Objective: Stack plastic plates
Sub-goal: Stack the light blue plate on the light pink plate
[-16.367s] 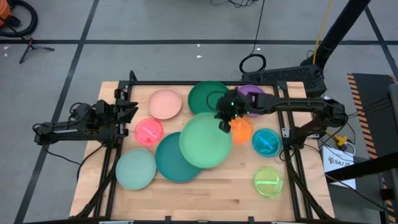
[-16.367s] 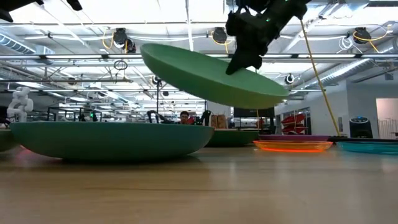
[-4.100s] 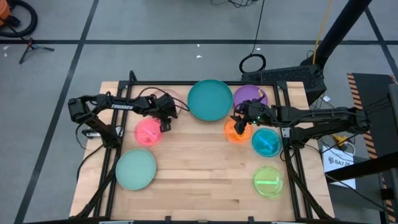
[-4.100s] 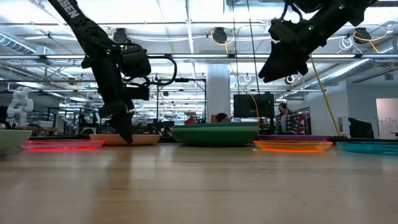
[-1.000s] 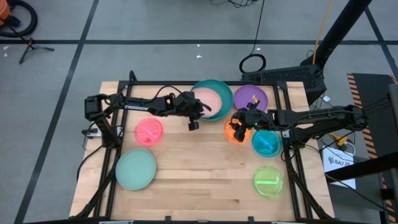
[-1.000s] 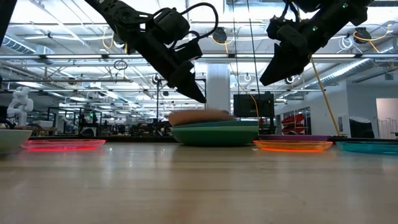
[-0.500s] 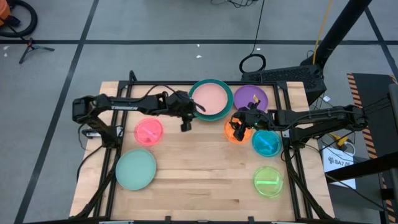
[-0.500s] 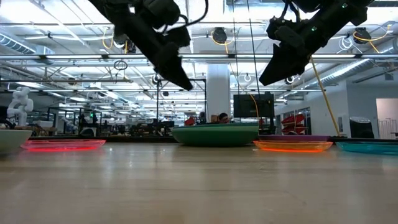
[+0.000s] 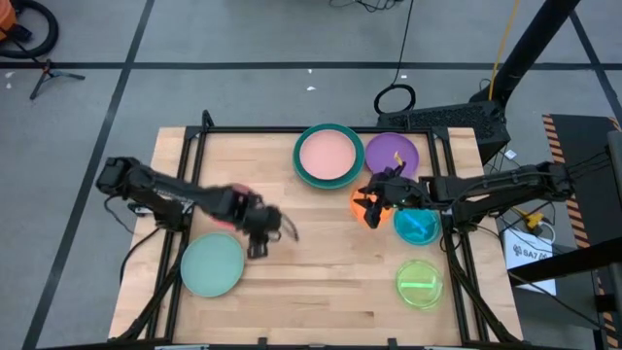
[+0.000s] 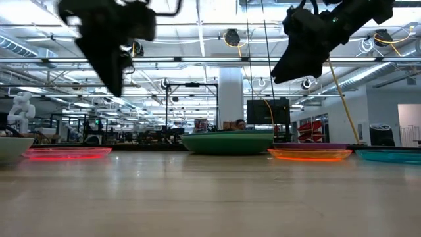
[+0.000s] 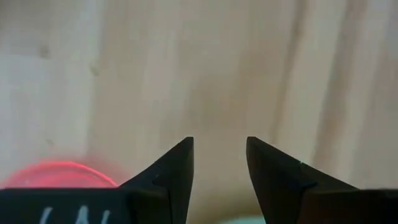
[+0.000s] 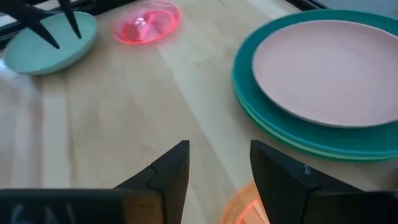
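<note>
A stack of teal and green plates topped by a pale pink plate (image 9: 328,156) stands at the table's far middle. Singly on the wood lie a purple plate (image 9: 393,154), an orange plate (image 9: 374,212), a blue plate (image 9: 418,226), a lime plate (image 9: 420,284), a mint plate (image 9: 212,264) and a hot pink plate (image 12: 146,22), which my left arm mostly hides from above. My left gripper (image 9: 258,243) is open and empty, in the air between the hot pink and mint plates. My right gripper (image 9: 374,199) is open and empty above the orange plate (image 12: 252,205).
Bare wood (image 9: 321,282) spreads over the table's middle and near side. A black frame rail (image 9: 292,129) runs along the far edge, with side rails left and right. People stand in the room behind the table in the low view.
My left gripper has swung away from the stack, toward the table's near left, to a spot between the hot pink and mint plates. The pale pink plate, tilted on the stack a second ago, now lies flat on it. My right gripper has barely moved in the last second.
</note>
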